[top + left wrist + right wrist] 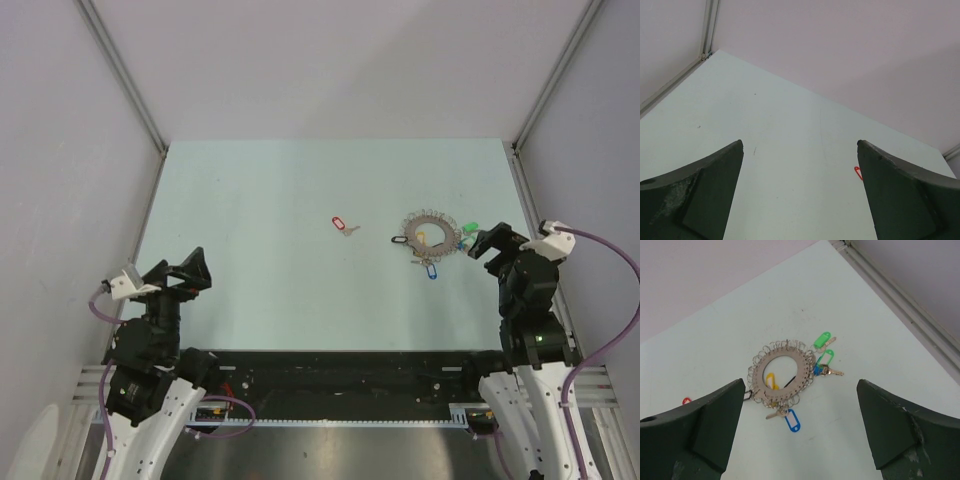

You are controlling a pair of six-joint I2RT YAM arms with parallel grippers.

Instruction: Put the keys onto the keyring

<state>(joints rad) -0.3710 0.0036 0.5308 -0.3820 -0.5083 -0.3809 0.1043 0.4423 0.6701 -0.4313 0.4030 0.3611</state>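
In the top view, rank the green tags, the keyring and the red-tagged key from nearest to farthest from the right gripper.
1. green tags, just beside the right gripper
2. keyring, a little further left
3. red-tagged key, alone at mid-table

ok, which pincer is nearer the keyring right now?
Right. The right pincer sits open just to the right of the keyring, close beside it. The left pincer is far across the table on the left, with the red-tagged key in between.
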